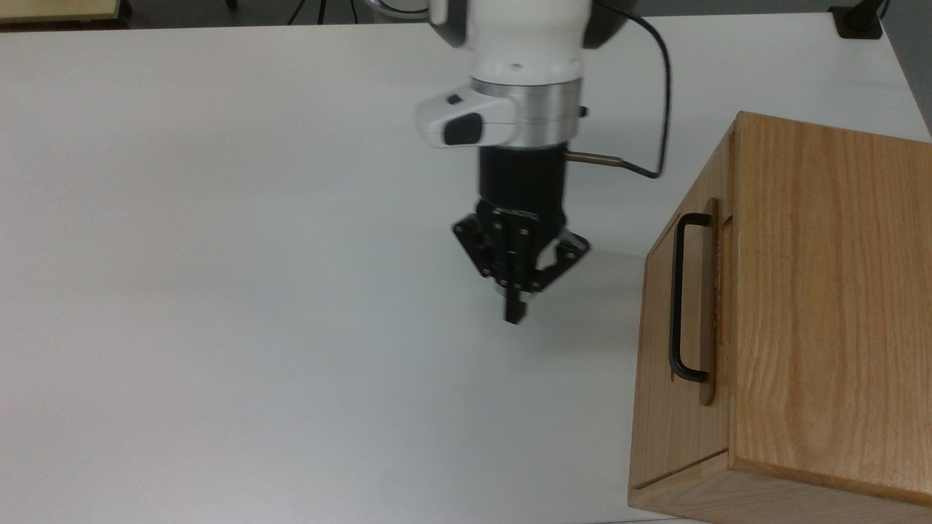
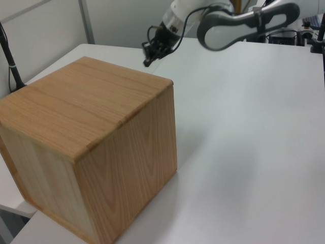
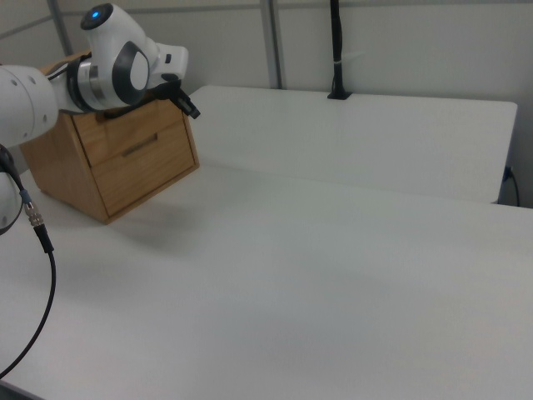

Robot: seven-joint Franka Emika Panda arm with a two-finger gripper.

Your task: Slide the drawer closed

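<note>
The drawer (image 1: pixel 708 306) sits in the oak cabinet (image 1: pixel 830 291) at the top view's right, its front panel close against the cabinet face. Its black bar handle (image 1: pixel 677 298) faces the open table. In the right view the drawer (image 3: pixel 146 158) is pushed in, with its handle (image 3: pixel 140 147) across the front. My gripper (image 1: pixel 514 313) hangs above the white table, well to the left of the handle in the top view, fingers shut on nothing. The gripper (image 2: pixel 147 62) also appears beyond the cabinet's far top edge in the left view, and next to the cabinet (image 3: pixel 193 111) in the right view.
The white table (image 1: pixel 255 291) stretches wide to the top view's left of the cabinet. A black cable (image 1: pixel 659 109) runs from my wrist. A black post (image 3: pixel 336 50) stands at the table's far edge in the right view.
</note>
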